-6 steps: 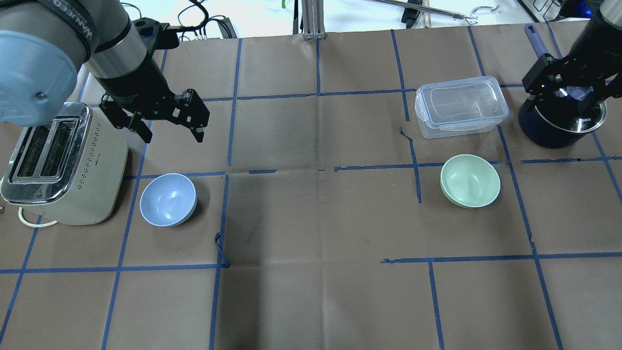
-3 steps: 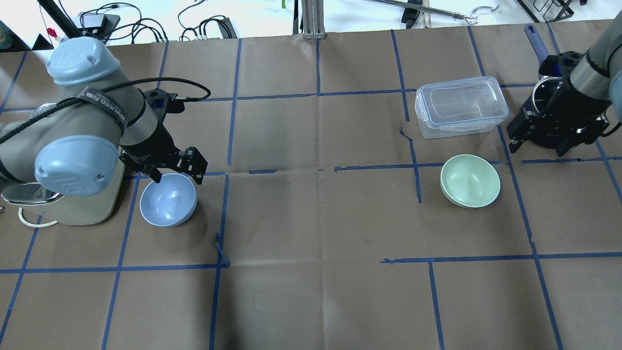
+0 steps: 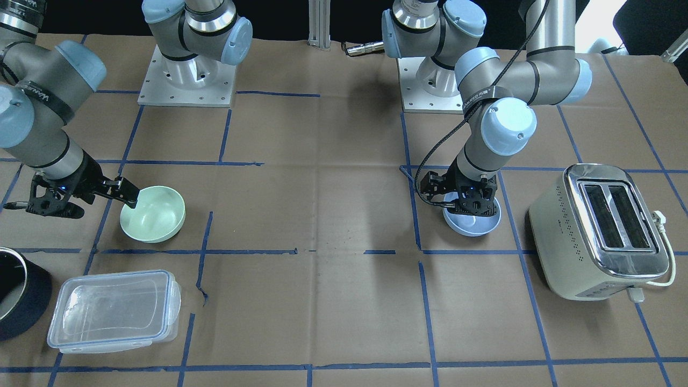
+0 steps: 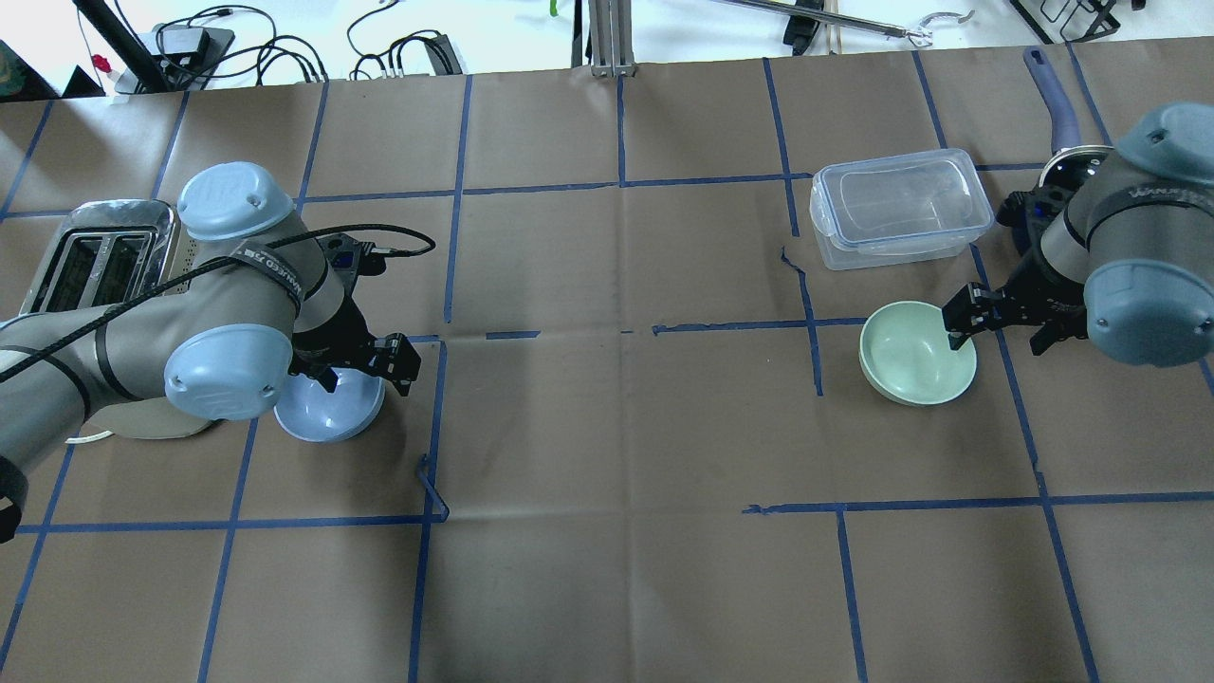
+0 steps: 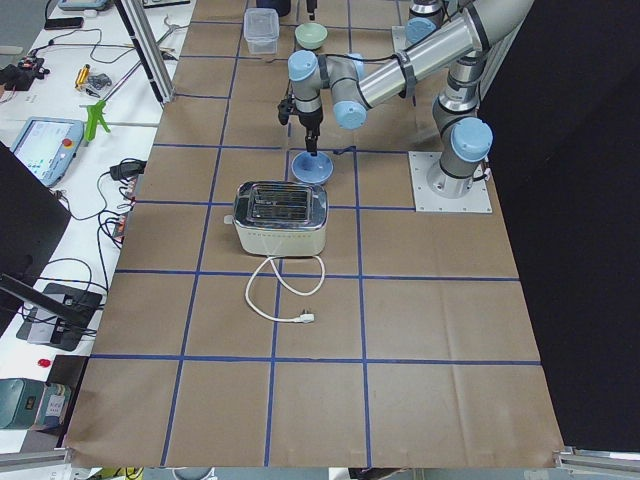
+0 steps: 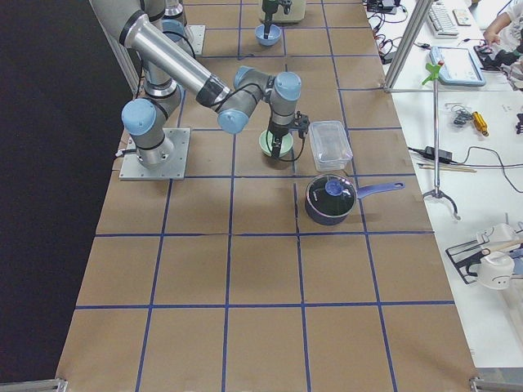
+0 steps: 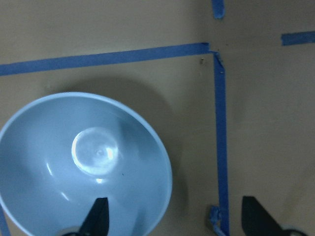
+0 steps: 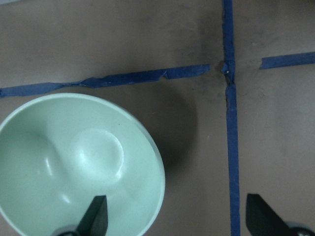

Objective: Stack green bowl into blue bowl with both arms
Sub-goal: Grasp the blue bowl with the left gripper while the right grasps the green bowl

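- The green bowl (image 4: 916, 353) sat upright and empty on the brown paper-covered desk (image 4: 607, 427), on the robot's right side. It was near the clear lidded container (image 4: 896, 209) but not touching it.
- The blue bowl (image 4: 332, 413) sat upright and empty on the robot's left side, just beside the cream toaster (image 3: 602, 231). The two bowls were well apart, so the green bowl was not yet stacked in the blue one.
- The right arm's fingers (image 8: 96, 216) were spread wide and held nothing. In the right wrist view one finger hung over the inside of the green bowl and the other over bare desk, with the bowl's rim between them. Whether either finger touched the bowl could not be told.
- The left arm's fingers (image 7: 98, 219) were likewise spread wide and empty, straddling the rim of the blue bowl. One finger was over the bowl's inside and the other over the desk by a blue tape line (image 7: 220, 137). Contact could not be judged there either.
- In the overhead view the left arm (image 4: 237, 323) leaned over the toaster and part of the blue bowl.
- A dark navy pot (image 6: 329, 200) with a long handle stood beyond the container, near the desk's right end.
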Motion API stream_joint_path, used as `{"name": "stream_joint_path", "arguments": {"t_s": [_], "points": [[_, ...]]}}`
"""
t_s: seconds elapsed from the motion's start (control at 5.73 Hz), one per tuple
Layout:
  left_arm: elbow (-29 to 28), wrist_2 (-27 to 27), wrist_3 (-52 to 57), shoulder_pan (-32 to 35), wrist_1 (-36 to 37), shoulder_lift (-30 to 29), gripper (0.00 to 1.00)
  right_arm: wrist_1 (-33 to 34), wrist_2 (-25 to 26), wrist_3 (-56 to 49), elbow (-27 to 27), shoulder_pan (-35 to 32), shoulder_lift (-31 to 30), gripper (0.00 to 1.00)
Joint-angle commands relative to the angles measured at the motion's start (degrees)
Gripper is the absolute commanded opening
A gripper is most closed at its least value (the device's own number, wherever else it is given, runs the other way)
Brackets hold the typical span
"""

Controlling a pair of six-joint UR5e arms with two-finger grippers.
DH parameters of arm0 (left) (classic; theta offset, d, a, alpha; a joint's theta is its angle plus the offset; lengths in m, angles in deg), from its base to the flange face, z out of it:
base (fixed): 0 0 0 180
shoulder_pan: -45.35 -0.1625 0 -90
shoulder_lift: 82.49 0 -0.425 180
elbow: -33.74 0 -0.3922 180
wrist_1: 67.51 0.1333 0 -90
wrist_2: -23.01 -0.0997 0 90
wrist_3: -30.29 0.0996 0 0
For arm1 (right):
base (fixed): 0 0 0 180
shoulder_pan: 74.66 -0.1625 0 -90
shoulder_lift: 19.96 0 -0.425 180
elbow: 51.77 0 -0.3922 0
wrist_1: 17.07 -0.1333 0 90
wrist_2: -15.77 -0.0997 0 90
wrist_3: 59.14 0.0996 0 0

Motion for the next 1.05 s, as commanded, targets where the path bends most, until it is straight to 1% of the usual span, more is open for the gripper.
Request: {"name": "stream_joint_path", "arguments": {"t_s": [0.0, 0.17, 0.35, 0.52, 0.7, 0.87], "points": [[1.01, -0.47, 0.22, 0.02, 2.21, -2.06, 0.58, 4.86, -0.09, -0.3, -0.97, -0.16, 2.98, 1.0], [0.92, -0.47, -0.56, 0.46, 2.21, -2.5, 0.18, 5.14, -0.09, -0.83, -1.06, -0.16, 3.25, 0.99], [0.75, -0.47, -0.65, 0.55, 2.29, -2.42, 0.03, 4.88, -0.09, -1.44, -0.98, -0.16, 3.16, 0.73], [0.66, -0.47, -0.57, 0.46, 2.47, -2.24, 0.02, 4.53, -0.17, -1.36, -0.97, -0.16, 3.08, 0.4], [0.48, -1.17, -1.35, 1.24, 2.47, -1.63, 0.02, 4.35, -0.18, -1.27, -0.97, -0.51, 2.81, 0.12], [-3.09, -0.48, -6.58, 3.69, 1.34, -1.8, 0.02, 4.35, -0.18, -1.27, -0.8, -0.6, 2.55, 0.08]]}}
